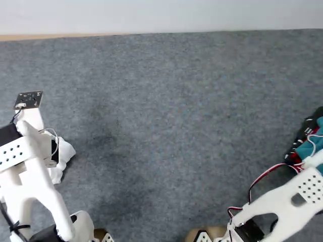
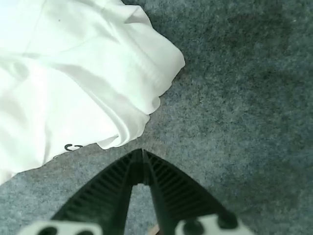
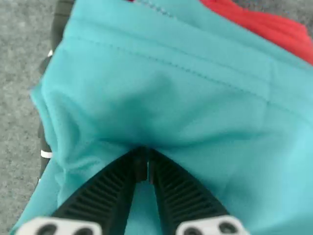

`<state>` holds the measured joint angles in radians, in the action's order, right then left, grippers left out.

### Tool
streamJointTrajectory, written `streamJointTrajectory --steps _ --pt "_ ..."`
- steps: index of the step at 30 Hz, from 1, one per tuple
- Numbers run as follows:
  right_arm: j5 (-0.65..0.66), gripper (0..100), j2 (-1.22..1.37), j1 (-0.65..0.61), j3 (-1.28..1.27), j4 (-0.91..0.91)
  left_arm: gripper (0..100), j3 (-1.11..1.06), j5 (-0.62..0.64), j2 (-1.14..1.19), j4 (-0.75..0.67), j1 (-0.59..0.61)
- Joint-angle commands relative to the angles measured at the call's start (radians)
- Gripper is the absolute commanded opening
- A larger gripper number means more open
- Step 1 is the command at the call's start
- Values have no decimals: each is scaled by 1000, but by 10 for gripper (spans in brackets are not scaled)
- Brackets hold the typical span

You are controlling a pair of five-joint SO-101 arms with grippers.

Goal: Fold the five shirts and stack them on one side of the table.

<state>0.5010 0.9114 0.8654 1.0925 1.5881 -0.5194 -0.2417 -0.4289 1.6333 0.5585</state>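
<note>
Well, the grey surface [image 1: 166, 101] is the biggest thing before me, and its broad middle lies bare, so no shirt is spread out for folding yet. I judge the job is at its first step, fetching a shirt from a heap.

The left arm [image 1: 30, 171] stands at the near left corner and the right arm [image 1: 287, 199] at the near right, well apart. A crumpled white shirt [image 1: 63, 151] lies under the left arm. At the right edge a teal shirt [image 3: 171, 98] is bunched on top of a red shirt [image 3: 259, 22].

The overhead look gives that spacing, while the wrist cameras give the tips close up. The right pincer [image 3: 146, 159] is closed, its tips pressed into teal cloth that puckers around them, so it seems to have a pinch of that shirt. The left pincer [image 2: 142, 155] is closed on nothing, over grey surface just beside the white shirt's hem.

Next, I'd say, the teal shirt needs drawing clear of the red one and onto the open middle. The left pincer would have to open to take a corner.
</note>
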Motion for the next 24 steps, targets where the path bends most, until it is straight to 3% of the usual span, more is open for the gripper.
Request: streamJointTrajectory --steps 1,7,19,24 --pt "-11 9 -44 -16 132 44 7 10 -8 -32 14 -2" --pt "-12 9 -74 -21 351 107 7 10 -8 -32 14 -2" --pt "-6 9 246 -30 362 -219 7 10 -8 -32 21 -2" --pt "-11 9 199 -31 460 -163 7 10 -8 -32 26 -2"
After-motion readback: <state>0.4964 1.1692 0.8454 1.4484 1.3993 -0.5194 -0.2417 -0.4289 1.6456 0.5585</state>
